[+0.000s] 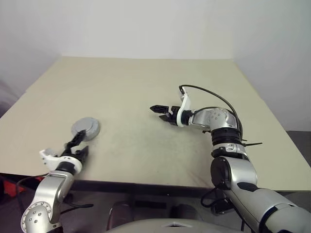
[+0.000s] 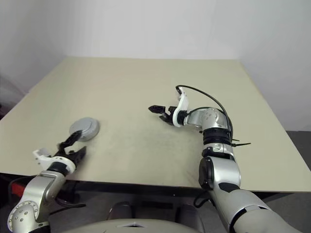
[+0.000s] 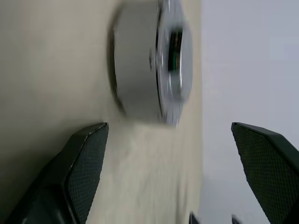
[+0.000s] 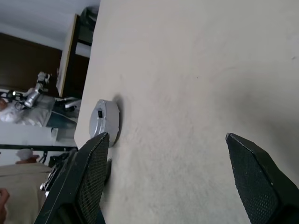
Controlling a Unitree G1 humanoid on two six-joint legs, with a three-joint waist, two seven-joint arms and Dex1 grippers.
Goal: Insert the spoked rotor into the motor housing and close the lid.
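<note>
Motor housing (image 1: 86,128) with its lid (image 3: 174,60) seated on top stands near the front left edge of the beige surface (image 1: 146,87), the assembly apparently closed, so the step in hand looks like a final check or a withdrawal; the spoked rotor cannot be made out and is presumably inside. Left end effector (image 1: 76,147) hovers just short of the housing on its near side, aimed at it and slightly downward, black fingers (image 3: 86,163) spread wide and holding nothing, with a clear gap between fingertips and the cylinder's wall. Right end effector (image 1: 163,111) hangs over the middle of the surface, well apart from the housing, pointing toward it from the right, its fingers (image 4: 93,172) likewise fully spread and empty. Done well, any last press on the lid would come squarely from above onto the flat disc rather than against the side wall, which could slide the housing toward the nearby edge; if the lid sits flush, both arms should draw back without brushing it
</note>
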